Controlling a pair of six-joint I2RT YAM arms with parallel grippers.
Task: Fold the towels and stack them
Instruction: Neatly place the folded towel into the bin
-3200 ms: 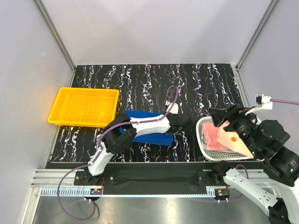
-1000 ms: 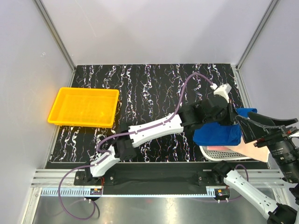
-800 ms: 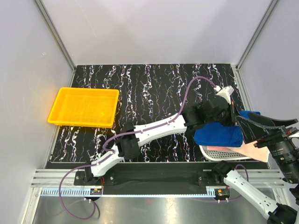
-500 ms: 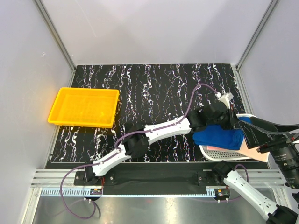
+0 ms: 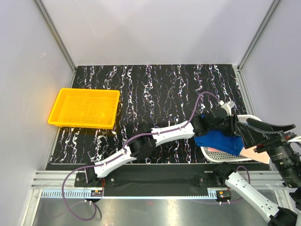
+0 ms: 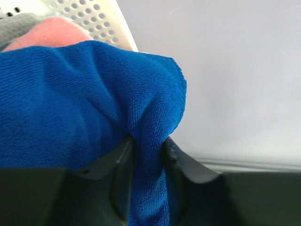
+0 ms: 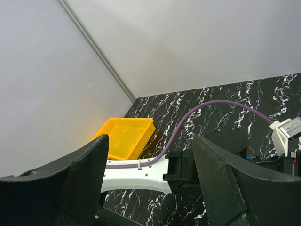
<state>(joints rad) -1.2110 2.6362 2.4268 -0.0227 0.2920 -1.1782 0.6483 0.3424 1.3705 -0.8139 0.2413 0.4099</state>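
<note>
Worktop (image 5: 155, 89): black marbled surface. It carries the tray on your left and the basket on your right, well apart.
Left arm (image 5: 160, 134): stretched low across the worktop from its base to the basket. A purple cable (image 5: 200, 101) loops above its wrist.
Right arm (image 5: 244, 188): raised at the right edge, with its wrist high over the basket.
Yellow tray (image 5: 84, 107): flat on the worktop at the left, away from both arms.
White mesh basket (image 5: 207, 153): at the near right corner. In the left wrist view you see its perforated wall behind the cloths.
Blue towel (image 5: 218, 141): bunched over the basket, with its left edge at the basket's rim. It lies on top of the pink towel.
Pink towel (image 6: 51, 33): inside the basket under the blue towel. Only a small rounded part shows.
Left end effector (image 6: 149, 155): at the blue towel over the basket. A fold of the towel fills the gap between its fingers (image 6: 123, 162) and touches both. You cannot tell whether the fingers press on it.
Right end effector (image 7: 149, 141): fingers spread wide with nothing between them. It hangs in the air above the basket and faces the tray.
</note>
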